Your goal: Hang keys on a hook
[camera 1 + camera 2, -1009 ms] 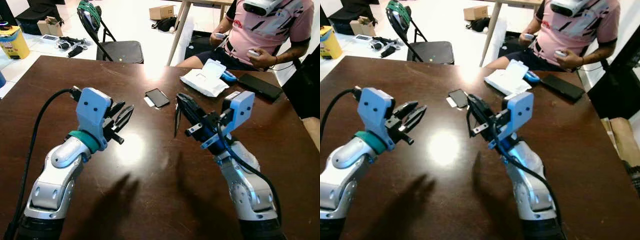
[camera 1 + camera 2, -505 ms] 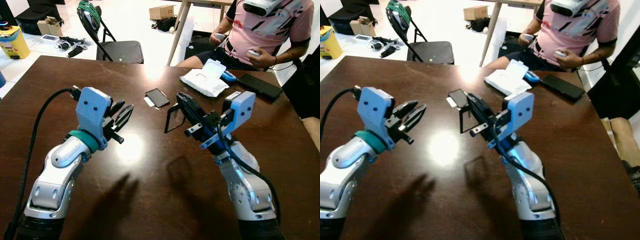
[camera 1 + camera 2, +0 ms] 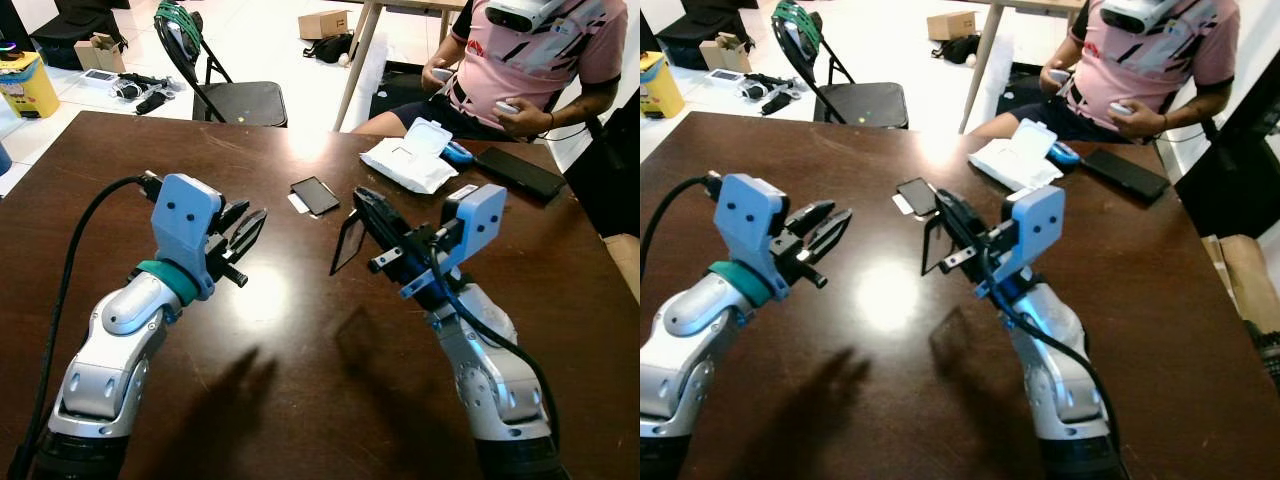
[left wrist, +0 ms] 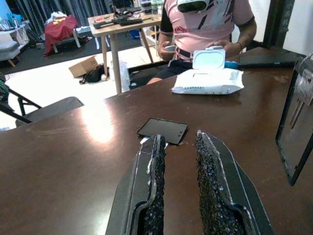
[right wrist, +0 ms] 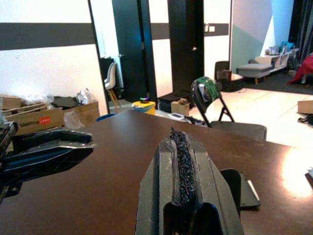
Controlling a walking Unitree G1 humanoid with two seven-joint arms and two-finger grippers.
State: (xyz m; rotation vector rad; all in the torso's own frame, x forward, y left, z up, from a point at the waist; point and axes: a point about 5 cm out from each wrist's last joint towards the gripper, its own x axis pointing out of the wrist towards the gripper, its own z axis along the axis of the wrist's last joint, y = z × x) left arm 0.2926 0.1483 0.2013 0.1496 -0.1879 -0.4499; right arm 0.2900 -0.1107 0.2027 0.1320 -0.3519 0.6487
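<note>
Left gripper [image 3: 252, 216]: fingers [image 4: 157, 161] slightly parted, narrow gap, nothing between them. It's held above the dark wooden table [image 3: 300, 380], aimed at the black smartphone [image 3: 315, 195] lying flat mid-table, with a small white card [image 3: 296, 203] touching its near edge.

Right gripper [image 3: 346, 232]: fingers closed on a thin, dark-framed panel, also above the table and near the phone. The two grippers face roughly toward each other, well apart.

Farther out: wet wipes pack [image 3: 415, 160] with its lid flipped up, a dark flat device [image 3: 520, 172] near the far edge, a seated person [image 3: 530, 60] holding controllers, and a folding chair [image 3: 240, 100] beyond the table.

Keys and hook: cannot tell where the keys are; the right gripper holds the panel with a clear hook stuck on it.

Judgement: task under way, step in hand is moving the held panel. To do it well, look around before reaching, keep the right fingers closed on the panel, come down over the key ring rather than the blades, and pinch the ring so the loop hangs free for the hook.
</note>
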